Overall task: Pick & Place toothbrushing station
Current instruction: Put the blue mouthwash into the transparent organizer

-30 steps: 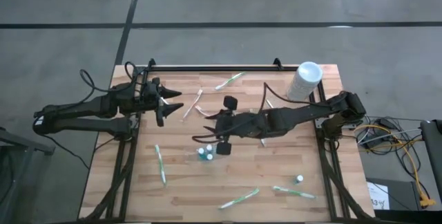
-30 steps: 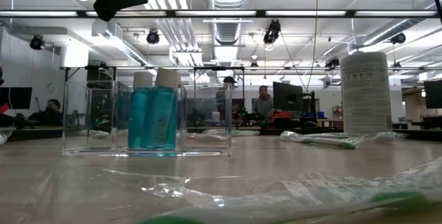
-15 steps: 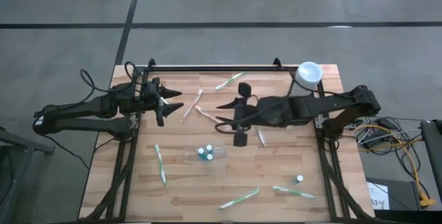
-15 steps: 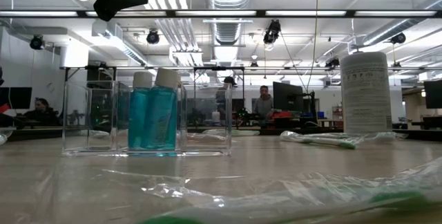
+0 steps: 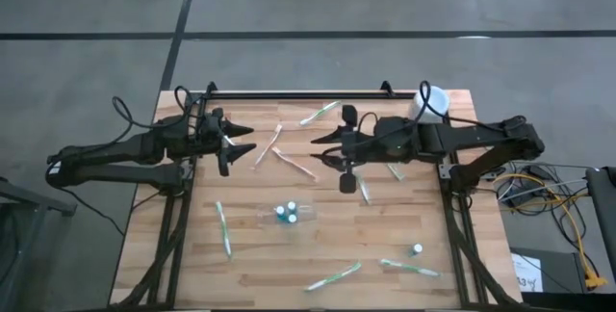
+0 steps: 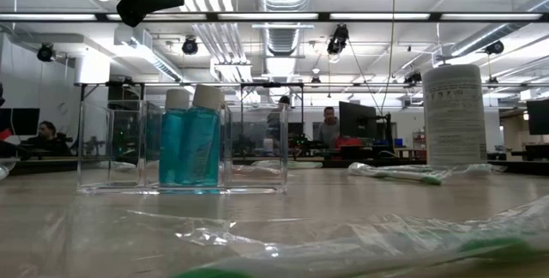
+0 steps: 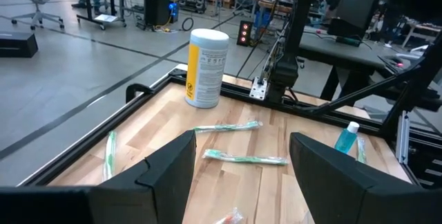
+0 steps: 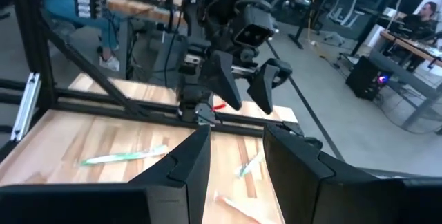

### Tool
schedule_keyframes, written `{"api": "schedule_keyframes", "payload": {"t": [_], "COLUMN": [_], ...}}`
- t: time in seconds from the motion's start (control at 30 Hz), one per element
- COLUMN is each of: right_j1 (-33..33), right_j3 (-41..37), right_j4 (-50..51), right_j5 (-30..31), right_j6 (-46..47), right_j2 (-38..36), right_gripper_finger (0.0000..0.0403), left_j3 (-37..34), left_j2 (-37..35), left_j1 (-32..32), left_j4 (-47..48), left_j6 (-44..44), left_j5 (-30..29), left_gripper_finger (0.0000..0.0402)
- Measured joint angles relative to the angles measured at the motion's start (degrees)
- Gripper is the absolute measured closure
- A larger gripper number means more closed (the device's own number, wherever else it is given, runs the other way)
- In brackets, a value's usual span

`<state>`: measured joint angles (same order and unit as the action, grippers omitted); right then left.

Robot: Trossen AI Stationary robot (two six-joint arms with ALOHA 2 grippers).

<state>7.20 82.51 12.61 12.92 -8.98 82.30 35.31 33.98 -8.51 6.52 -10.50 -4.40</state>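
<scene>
A clear organizer (image 5: 287,214) holding three blue mouthwash bottles (image 6: 190,145) stands at the table's middle, toward the near side. Several wrapped toothbrushes lie about: one (image 5: 320,112) at the far edge, one (image 5: 294,163) mid-table, one (image 5: 223,227) near left. A small bottle (image 5: 417,249) stands near right. My left gripper (image 5: 248,139) hovers open and empty over the table's left part. My right gripper (image 5: 327,150) is open and empty, above the table's middle, on the far side of the organizer.
A white canister (image 5: 430,100) stands at the far right corner; it also shows in the low view (image 6: 453,117). More wrapped toothbrushes lie near the front edge (image 5: 334,275) (image 5: 409,268) and under the right arm (image 5: 364,190). A black rail (image 5: 298,93) runs along the far edge.
My right gripper has drawn back from over the organizer toward the table's far right, staying open and empty. The organizer and bottles stay where they were. My left arm has kept still.
</scene>
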Motion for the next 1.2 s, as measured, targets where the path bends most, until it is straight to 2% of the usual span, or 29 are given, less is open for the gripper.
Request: {"api": "schedule_keyframes", "payload": {"t": [0.2,0.67,0.87,1.2], "right_j1": [0.0,0.1,0.1,1.1], "right_j3": [-9.7,-36.8,-41.8,-45.2], "right_j4": [-7.2,-27.3,-31.2,-30.8], "right_j5": [0.8,8.5,11.5,11.4], "right_j6": [1.7,10.2,9.3,15.2], "right_j2": [-4.9,-13.2,-12.6,-11.7], "right_gripper_finger": [0.0271,0.0271,0.0271,0.027], "left_j3": [0.0,0.0,0.0,0.0], "left_j2": [0.1,0.2,0.2,0.2], "left_j1": [0.0,0.0,0.0,0.0], "left_j4": [0.0,0.0,0.0,0.0], "left_j6": [0.0,0.0,0.0,0.0], "left_j5": [0.0,0.2,0.2,0.0], "left_gripper_finger": [0.0162,0.0162,0.0162,0.0162]}}
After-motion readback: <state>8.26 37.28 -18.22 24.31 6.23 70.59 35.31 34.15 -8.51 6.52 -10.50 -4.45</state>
